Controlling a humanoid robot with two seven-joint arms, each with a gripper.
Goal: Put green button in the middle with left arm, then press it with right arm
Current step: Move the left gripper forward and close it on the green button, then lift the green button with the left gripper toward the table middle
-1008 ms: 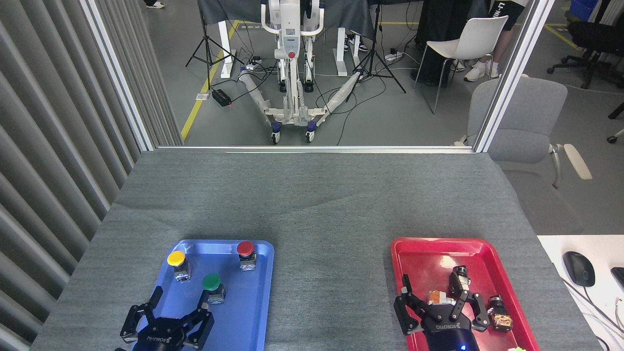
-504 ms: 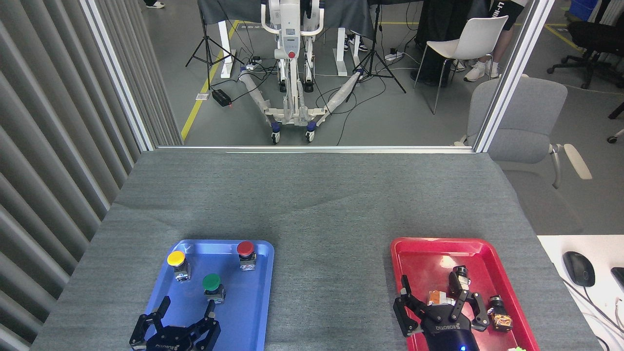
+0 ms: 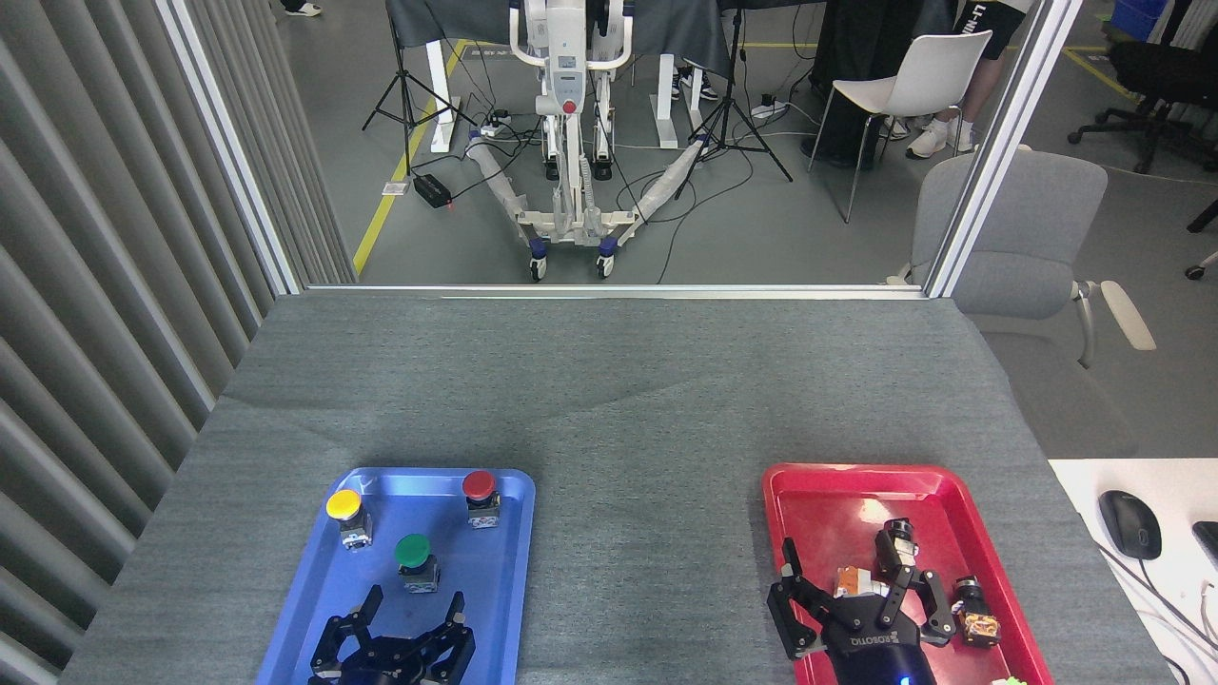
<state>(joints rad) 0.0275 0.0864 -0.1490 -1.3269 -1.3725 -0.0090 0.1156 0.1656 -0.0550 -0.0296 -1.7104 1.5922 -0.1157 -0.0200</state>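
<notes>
A: Left gripper [image 3: 415,611] slid right, now lined up just below the green round-capped push button [image 3: 414,555] in the blue plastic tray [image 3: 495,609]. Fingers spread, empty.
B: Right gripper [image 3: 854,582]?
A: Unmoved over the red plastic tray [image 3: 818,495], also spread. Grasp looks next.

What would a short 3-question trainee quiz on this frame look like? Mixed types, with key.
1. True or false: the green button already sits on the grey cloth between the trays.
2. Multiple choice: which buttons share the blue tray with the green one? A) yellow button and red button B) two red C) none
3. Short answer: which tool is just below the green button in the head view, and how do its fingers stand?

Key
1. False: it stands in the blue tray.
2. A
3. The left tool, fingers spread open. The right tool is open over the red tray.
</notes>
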